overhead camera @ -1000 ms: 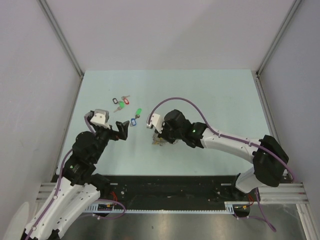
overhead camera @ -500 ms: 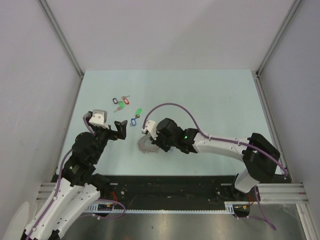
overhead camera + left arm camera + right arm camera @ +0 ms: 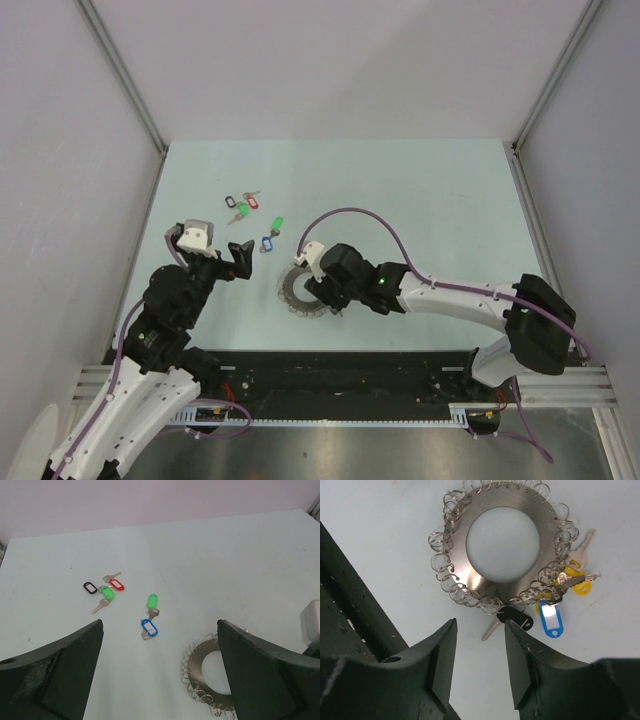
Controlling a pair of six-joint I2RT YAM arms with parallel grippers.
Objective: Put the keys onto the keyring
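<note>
The keyring [image 3: 297,289] is a flat silvery disc with a big hole and several small wire loops round its rim. It lies flat on the table. In the right wrist view the keyring [image 3: 459,545] carries keys with black [image 3: 516,617], blue [image 3: 550,618] and yellow [image 3: 576,577] tags. My right gripper [image 3: 480,624] hovers open just off the rim, nothing between its fingers. Loose keys lie farther back: the blue tag [image 3: 149,627], a green tag [image 3: 152,600], and a cluster of black [image 3: 90,587], red [image 3: 117,584] and green [image 3: 106,592]. My left gripper [image 3: 160,625] is wide open and empty, left of the keyring [image 3: 199,661].
The pale green table top [image 3: 420,200] is walled by grey panels at the back and sides. A black rail [image 3: 350,380] runs along the near edge. The right arm [image 3: 450,295] stretches across the near right of the table.
The right gripper has opened and let go of the keyring. The ring hung bunched under it a second ago and now lies flat on the table. The left arm has stayed still.
</note>
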